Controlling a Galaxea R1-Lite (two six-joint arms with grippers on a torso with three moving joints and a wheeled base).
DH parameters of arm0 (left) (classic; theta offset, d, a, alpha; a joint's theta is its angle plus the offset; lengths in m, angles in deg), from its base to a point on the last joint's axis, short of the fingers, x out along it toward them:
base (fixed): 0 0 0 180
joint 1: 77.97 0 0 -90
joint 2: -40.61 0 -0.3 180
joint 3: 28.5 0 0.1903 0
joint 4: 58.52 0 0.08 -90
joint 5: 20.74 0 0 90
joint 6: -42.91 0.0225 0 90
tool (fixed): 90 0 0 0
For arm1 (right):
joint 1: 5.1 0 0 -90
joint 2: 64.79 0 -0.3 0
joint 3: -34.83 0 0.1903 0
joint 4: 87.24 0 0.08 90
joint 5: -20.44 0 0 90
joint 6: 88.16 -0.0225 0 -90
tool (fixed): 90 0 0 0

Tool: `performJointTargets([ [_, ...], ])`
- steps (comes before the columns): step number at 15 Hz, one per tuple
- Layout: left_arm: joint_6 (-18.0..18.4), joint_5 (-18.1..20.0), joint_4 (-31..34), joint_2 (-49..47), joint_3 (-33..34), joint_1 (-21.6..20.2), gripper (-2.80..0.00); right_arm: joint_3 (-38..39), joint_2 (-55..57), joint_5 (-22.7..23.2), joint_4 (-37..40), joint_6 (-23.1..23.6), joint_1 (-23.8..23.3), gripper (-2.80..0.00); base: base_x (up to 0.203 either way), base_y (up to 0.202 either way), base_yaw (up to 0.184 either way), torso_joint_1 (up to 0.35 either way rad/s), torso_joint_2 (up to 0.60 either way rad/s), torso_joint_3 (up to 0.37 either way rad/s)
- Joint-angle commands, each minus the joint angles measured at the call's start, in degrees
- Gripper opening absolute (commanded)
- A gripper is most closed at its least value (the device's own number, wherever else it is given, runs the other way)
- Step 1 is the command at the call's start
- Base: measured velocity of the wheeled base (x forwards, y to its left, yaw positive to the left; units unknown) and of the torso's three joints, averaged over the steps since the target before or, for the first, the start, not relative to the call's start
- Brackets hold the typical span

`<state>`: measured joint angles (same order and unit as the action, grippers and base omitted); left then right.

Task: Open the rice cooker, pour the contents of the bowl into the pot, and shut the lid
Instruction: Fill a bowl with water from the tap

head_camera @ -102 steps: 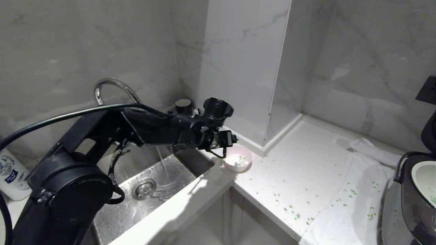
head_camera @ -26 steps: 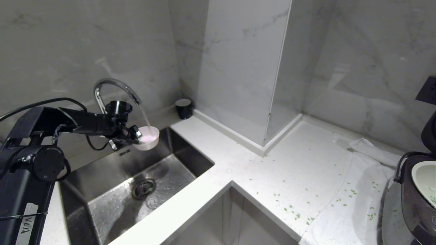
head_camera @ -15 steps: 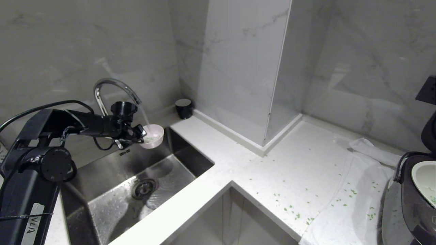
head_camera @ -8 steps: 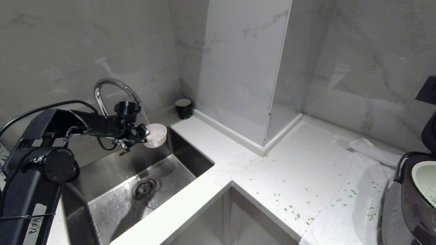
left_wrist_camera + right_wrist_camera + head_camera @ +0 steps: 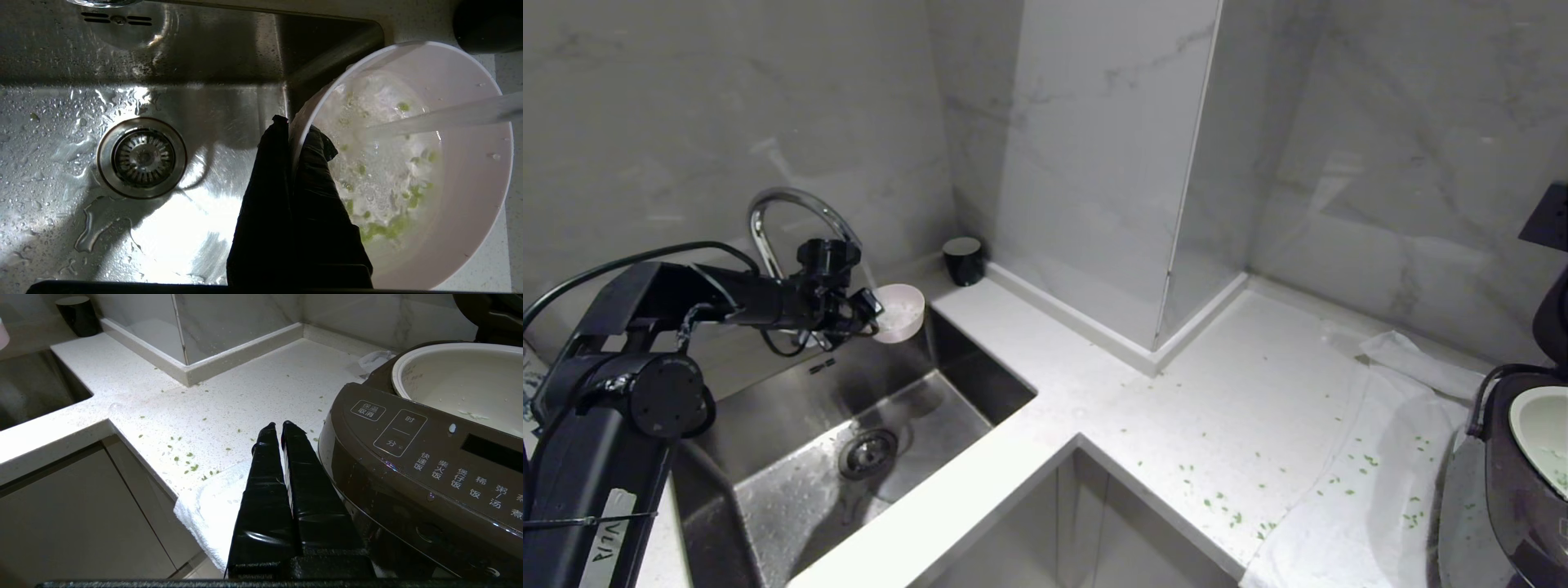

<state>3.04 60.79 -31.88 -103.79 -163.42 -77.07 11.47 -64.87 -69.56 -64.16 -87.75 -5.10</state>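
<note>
My left gripper [image 5: 876, 314] [image 5: 292, 124] is shut on the rim of the pale pink bowl [image 5: 900, 314] [image 5: 461, 212], with one finger inside and one outside. It holds the bowl over the sink's back right corner, under the tap. A thin stream of water [image 5: 445, 118] runs into the bowl's contents [image 5: 388, 200], green bits in whitish water. At the far right stands the rice cooker [image 5: 1523, 490] [image 5: 408, 457] with its lid [image 5: 1553, 314] raised and the off-white pot [image 5: 1539, 425] [image 5: 461, 384] showing. My right gripper [image 5: 278, 426] hangs shut and empty beside the cooker's front.
The steel sink [image 5: 792, 490] with its drain [image 5: 141, 157] lies below the bowl. The curved tap [image 5: 792, 202] is behind it. A black cup [image 5: 964, 260] stands at the counter's back. Green bits [image 5: 1225, 502] lie on the counter and the white cloth [image 5: 1339, 523] before the cooker.
The left gripper has picked the bowl up from the counter beside the sink and carried it left, under the running water. The right arm has stayed still.
</note>
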Motion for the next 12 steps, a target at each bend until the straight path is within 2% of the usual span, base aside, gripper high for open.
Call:
performJointTargets([
  [1,-0.29,-0.07,-0.02,-0.01,0.01,-0.02,-2.80,0.09,-0.01,0.09,-0.06,0.03,0.00,-2.80,0.000,0.000,0.000,0.000,0.00,0.000],
  [12,-0.56,-0.17,-0.28,0.61,0.08,0.06,-2.80,0.09,-0.01,0.00,-0.04,0.03,0.00,-2.80,0.000,0.000,0.000,0.000,0.00,0.000],
])
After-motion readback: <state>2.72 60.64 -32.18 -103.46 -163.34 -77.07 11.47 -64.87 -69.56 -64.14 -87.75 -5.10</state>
